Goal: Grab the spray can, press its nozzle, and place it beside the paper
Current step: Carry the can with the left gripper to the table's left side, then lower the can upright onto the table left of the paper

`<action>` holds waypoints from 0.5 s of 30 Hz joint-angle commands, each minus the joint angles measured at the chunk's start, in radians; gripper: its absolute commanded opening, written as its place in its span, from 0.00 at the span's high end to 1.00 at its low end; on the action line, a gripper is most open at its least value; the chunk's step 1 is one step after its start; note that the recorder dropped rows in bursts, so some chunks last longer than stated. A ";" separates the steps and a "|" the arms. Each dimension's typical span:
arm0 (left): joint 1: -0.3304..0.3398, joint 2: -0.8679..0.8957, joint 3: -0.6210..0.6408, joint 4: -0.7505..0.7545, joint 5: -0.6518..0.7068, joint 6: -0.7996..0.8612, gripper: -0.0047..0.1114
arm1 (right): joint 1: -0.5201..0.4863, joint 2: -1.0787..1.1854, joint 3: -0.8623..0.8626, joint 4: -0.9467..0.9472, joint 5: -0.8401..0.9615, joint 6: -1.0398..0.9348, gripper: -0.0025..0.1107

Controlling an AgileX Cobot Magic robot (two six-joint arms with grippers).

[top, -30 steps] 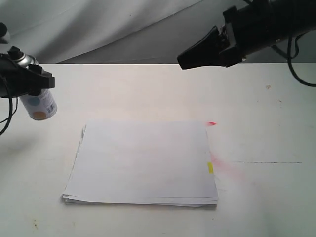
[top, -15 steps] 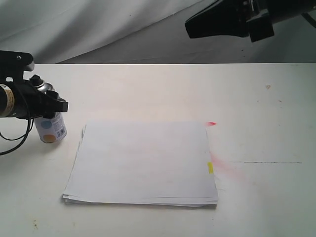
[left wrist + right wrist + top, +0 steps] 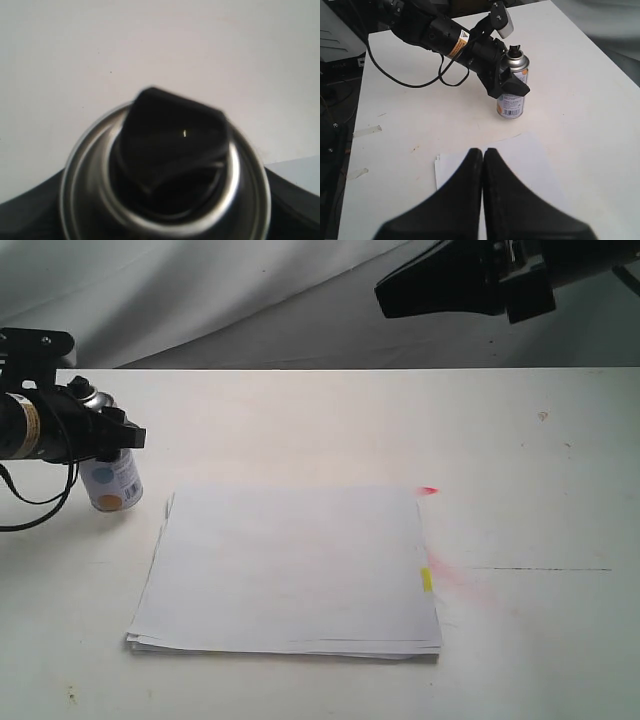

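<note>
The white surface [image 3: 530,470] is open along its right and far edges; a flat white paper stack [image 3: 290,570] fills the middle, and a dotted white spray can [image 3: 115,483] blocks the left edge.

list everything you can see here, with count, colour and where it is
spray can: one, white with blue and orange dots and a silver shoulder, upright at the table's left side, just off the paper's far left corner
nozzle: one, black, on top of the can
paper: one thin stack, white, middle of the table
yellow mark: one, on the paper's right edge
spray marks: two patches, red and pink, on the table beside the paper's right edge
table: one, off-white
backdrop: one, pale grey cloth, behind the table
left claw: one, black, closed around the can's upper body
right claw: one, black, shut and empty, raised above the table's far right side
</note>
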 commanded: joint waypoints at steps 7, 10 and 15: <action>0.002 0.017 -0.012 -0.013 -0.005 -0.024 0.96 | -0.006 -0.009 0.001 -0.003 0.009 0.007 0.98; 0.002 0.017 -0.012 -0.013 -0.005 -0.060 0.96 | -0.006 -0.009 0.001 -0.003 0.009 0.007 0.98; 0.000 0.017 -0.011 -0.013 0.024 -0.085 0.96 | -0.006 -0.009 0.001 -0.005 0.009 0.007 0.98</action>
